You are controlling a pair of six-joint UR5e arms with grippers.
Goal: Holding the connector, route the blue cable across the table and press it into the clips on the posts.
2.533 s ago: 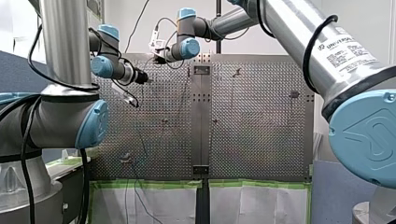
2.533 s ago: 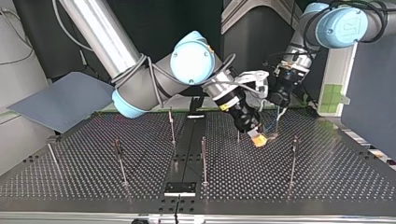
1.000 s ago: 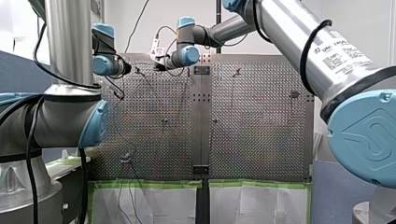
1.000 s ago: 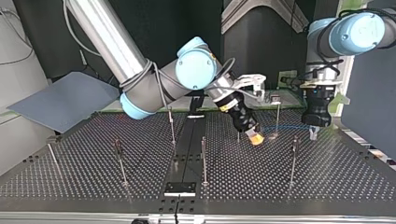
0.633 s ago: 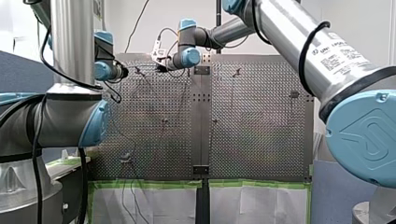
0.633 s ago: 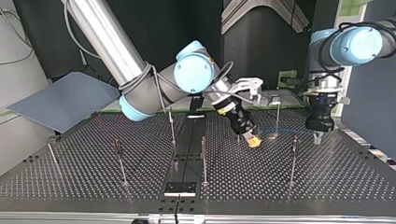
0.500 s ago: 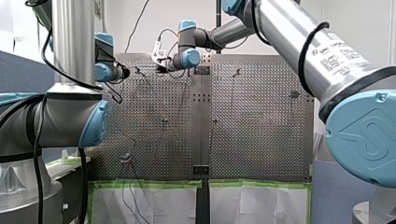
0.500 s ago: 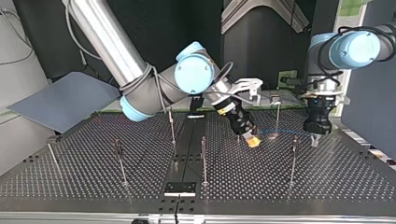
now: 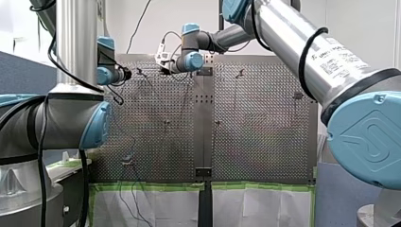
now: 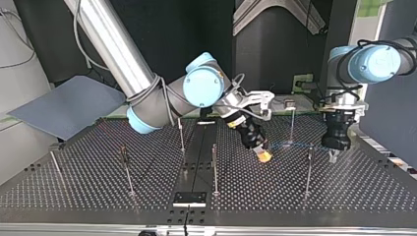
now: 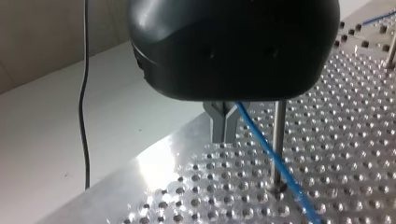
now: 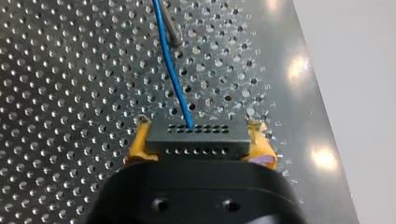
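Between yellow pads [image 12: 136,145] of right gripper [image 12: 197,135]: dark rectangular connector block w/ rows of small holes [image 12: 195,142], clamped at both ends and held low over silver perforated metal table [image 12: 70,93]. Thin blue cable [image 12: 170,70] exits connector's far face at approx. mid-width and runs straight ahead of gripper. It passes close beside thin metal post [image 12: 173,35] further out; touching or not, can't tell.

Left gripper [image 11: 224,125]: black body, metal fingers [image 11: 218,122] pressed together, pointing down at table near its edge, tips close to surface. Cable comes out at fingers' side, right under the body, so reads as pinched there. From there it slants down & away, crossing in front of slim steel post [image 11: 278,140] just beside fingers.

Top view: both grippers low over table, right gripper tilted, left gripper upright, one upright rod [image 10: 292,125] standing btwn them.
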